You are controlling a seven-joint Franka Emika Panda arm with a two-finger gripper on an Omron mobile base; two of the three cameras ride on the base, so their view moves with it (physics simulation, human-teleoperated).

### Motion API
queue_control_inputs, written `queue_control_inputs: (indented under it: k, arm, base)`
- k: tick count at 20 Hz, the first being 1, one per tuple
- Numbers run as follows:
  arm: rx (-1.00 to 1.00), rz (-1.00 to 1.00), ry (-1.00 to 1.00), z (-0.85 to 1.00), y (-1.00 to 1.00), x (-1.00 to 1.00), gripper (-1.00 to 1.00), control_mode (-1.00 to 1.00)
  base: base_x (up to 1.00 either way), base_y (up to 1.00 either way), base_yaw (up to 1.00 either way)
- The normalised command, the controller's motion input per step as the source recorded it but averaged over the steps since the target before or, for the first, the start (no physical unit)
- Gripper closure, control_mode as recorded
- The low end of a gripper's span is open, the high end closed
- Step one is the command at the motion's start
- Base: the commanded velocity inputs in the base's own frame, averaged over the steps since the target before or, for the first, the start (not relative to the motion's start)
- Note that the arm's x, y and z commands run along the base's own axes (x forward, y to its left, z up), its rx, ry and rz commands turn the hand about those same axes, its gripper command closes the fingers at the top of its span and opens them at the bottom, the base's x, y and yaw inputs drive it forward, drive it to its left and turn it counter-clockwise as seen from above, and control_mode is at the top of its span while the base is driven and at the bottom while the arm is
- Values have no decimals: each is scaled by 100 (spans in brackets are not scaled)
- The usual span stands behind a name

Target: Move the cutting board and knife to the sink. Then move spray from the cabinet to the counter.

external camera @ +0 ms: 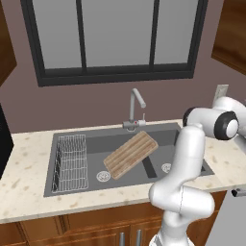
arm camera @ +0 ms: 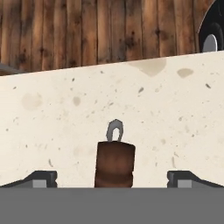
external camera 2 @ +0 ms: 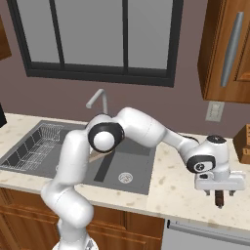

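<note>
Board (external camera: 130, 154) already lies tilted in sink (external camera: 77, 185), well left of pincer (external camera 2: 218, 197). Pincer hangs wide open over counter (external camera 2: 180, 188), holding nothing; knife (arm camera: 114, 162) sits between its tips (arm camera: 41, 178), handle toward camera. Risk, imo: closing off-centre could push the knife aside, or squeeze the thin blade so it slips. Blade mostly hidden behind handle; knife's contact w/ counter hard to tell.

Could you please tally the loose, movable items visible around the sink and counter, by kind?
Cutting board, lying tilted in the sink: 1
Knife, on the counter between the open gripper's fingers: 1
Wooden block, on the counter at the far right: 1
Total: 3
</note>
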Motion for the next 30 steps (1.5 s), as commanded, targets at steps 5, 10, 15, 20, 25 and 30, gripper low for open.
queue_control_inputs:
  k: [5,10,15,20,25,30]
  arm:
    - [1,0,7,-8,-8,6,-100,-100]
    - [1,0,7,-16,0,5,-100,-100]
    - [1,1,8,-25,0,4,-100,-100]
    - [0,1,6,-28,1,4,-100,-100]
    - [1,1,4,-34,0,1,100,-100]
    - [5,1,0,-35,-1,-3,100,-100]
  base:
    - [0,0,0]
    - [0,0,0]
    - [0,0,0]
    - [0,0,0]
    - [0,0,0]
    - [0,0,0]
